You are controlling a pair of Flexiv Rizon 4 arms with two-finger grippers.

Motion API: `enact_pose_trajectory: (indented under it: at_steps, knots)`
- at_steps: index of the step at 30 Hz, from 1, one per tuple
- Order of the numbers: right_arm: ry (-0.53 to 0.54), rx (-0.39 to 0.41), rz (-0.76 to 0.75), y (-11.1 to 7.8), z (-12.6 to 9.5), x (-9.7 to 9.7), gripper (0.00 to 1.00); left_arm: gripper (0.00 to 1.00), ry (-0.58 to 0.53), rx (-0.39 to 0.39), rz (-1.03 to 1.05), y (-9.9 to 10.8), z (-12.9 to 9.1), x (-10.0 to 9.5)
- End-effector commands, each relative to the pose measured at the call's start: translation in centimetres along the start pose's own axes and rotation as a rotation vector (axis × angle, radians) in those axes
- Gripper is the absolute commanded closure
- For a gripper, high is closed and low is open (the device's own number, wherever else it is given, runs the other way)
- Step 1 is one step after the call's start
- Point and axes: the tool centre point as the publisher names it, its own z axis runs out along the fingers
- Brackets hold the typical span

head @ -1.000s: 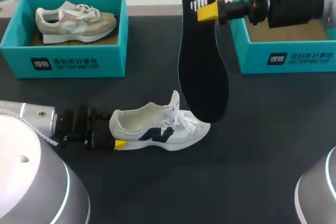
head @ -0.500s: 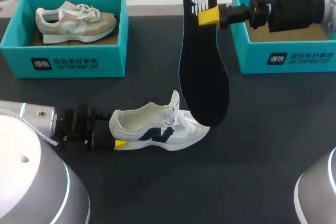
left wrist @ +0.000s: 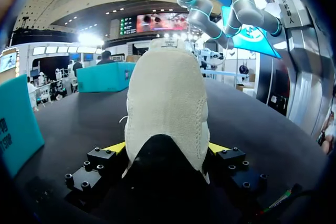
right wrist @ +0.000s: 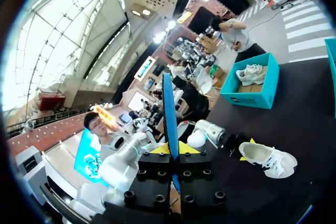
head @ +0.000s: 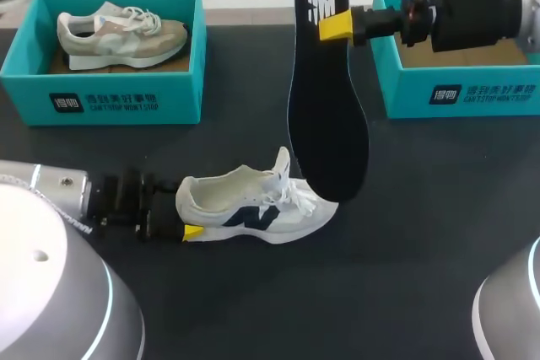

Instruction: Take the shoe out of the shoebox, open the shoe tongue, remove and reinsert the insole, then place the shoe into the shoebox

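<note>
1. Left gripper (left wrist: pixel 167 148): the fingers are closed from both sides on the heel of the shoe (head: pixel 253 208). This is probably a brace that keeps the shoe upright and steady while the insole is handled.
2. Shoe: it stands on its sole on the table (head: pixel 422 250), near the middle. The toe is to the right and the heel to the left, in the left gripper. The tongue is lifted, which leaves the mouth open.
3. Right gripper (right wrist: pixel 171 149): the fingers are pinched on the insole (head: pixel 325 107) close to its heel end, and in the right wrist view the insole is edge-on between them. The grip at one end lets the insole hang long, toe end down.
4. Insole relative to shoe: it is out of the shoe, raised, with its lower end over the laces and toe. Contact there cannot be told. The toe end probably has to be brought left, toward the mouth.
5. Right box (head: pixel 456 90): it stands far right, just beside the right gripper, and probably awaits the shoe.
6. Left box (head: pixel 101 82): it stands far left and holds a beige shoe (head: pixel 118 35).
</note>
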Motion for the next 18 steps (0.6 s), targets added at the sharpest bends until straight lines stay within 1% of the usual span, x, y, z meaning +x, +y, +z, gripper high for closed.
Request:
enact_pose_trajectory:
  at_steps: [1, 3, 10, 12, 15, 18]
  knots:
    - [-0.003, 0.002, 0.002, 0.2, 0.5, 0.0, 1.00, 0.00, 0.006, -0.001, -0.003, -0.3, -0.8, 0.1]
    - [-0.003, 0.002, 0.002, 0.2, 0.5, 0.0, 1.00, 0.00, 0.009, 0.021, 0.002, -0.4, -1.0, 0.1]
    - [-0.003, 0.002, 0.002, 0.2, 0.5, 0.0, 1.00, 0.00, 0.011, -0.004, -0.004, -0.6, -1.7, 0.1]
    - [-0.003, 0.002, 0.002, 0.2, 0.5, 0.0, 1.00, 0.00, 0.010, -0.011, -0.006, -0.9, -2.3, 0.0]
    - [-0.003, 0.002, 0.002, 0.2, 0.5, 0.0, 1.00, 0.00, 0.006, -0.041, 0.002, -1.5, -3.2, -0.1]
    - [-0.003, 0.002, 0.002, 0.2, 0.5, 0.0, 1.00, 0.00, 0.023, -0.097, 0.003, -2.2, -4.2, -0.3]
